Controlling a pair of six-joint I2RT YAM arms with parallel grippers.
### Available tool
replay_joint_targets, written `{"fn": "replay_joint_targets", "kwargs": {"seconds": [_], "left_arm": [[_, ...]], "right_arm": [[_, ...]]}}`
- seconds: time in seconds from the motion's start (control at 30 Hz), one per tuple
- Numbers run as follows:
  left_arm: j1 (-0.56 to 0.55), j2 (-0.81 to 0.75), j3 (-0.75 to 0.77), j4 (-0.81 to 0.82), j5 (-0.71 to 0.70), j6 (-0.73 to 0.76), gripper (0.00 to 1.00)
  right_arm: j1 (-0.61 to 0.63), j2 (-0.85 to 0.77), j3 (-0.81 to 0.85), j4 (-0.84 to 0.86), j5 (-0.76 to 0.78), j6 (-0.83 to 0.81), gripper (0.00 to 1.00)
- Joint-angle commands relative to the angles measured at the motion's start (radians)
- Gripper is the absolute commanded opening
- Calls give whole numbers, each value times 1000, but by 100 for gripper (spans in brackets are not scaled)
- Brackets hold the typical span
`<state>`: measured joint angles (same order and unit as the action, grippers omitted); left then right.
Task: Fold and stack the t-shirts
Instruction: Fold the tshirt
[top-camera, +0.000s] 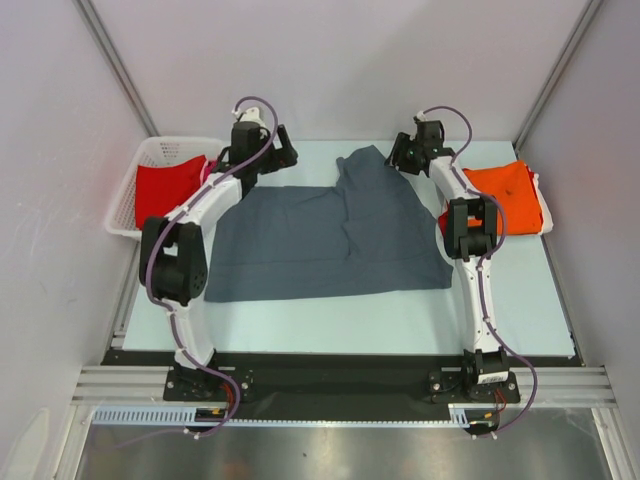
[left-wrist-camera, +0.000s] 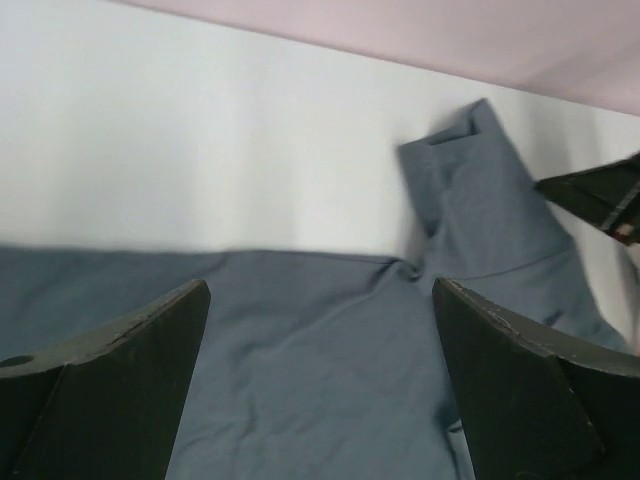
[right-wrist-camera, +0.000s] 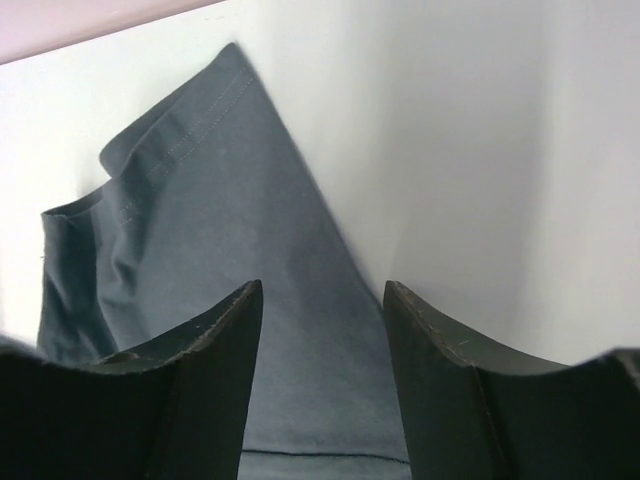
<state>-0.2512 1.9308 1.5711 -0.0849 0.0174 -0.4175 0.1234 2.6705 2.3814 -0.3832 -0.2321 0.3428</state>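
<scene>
Top external shows the grey t-shirt (top-camera: 330, 240) spread mid-table, its sleeve (top-camera: 362, 165) pointing away. Left gripper (top-camera: 282, 152) hangs wide open over the far hem; right gripper (top-camera: 402, 156) gapes at the sleeve, seemingly holding nothing. Probably best: pinch that sleeve low, fold it inward flat.

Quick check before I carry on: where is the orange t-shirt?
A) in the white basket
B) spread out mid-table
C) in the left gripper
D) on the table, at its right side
D: the orange t-shirt lies on the right side of the table; the basket holds a red t-shirt, and the grey t-shirt is the one spread mid-table.
</scene>
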Motion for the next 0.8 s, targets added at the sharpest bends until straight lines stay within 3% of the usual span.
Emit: {"fn": "replay_joint_targets", "kwargs": {"seconds": [0.0, 0.13, 0.23, 0.4, 0.77], "left_arm": [[27, -78, -45, 20, -53, 33, 100], [41, -78, -49, -13, -83, 31, 100], [55, -104, -88, -15, -117, -4, 100], [93, -112, -151, 56, -62, -40, 100], [96, -33, -137, 68, -128, 11, 100]], "right_arm": [[13, 40, 32, -57, 50, -21, 57], [28, 40, 30, -54, 31, -34, 46], [22, 31, 27, -48, 27, -28, 32], [-24, 23, 25, -43, 34, 25, 0], [-114, -57, -85, -22, 20, 47, 0]]}}
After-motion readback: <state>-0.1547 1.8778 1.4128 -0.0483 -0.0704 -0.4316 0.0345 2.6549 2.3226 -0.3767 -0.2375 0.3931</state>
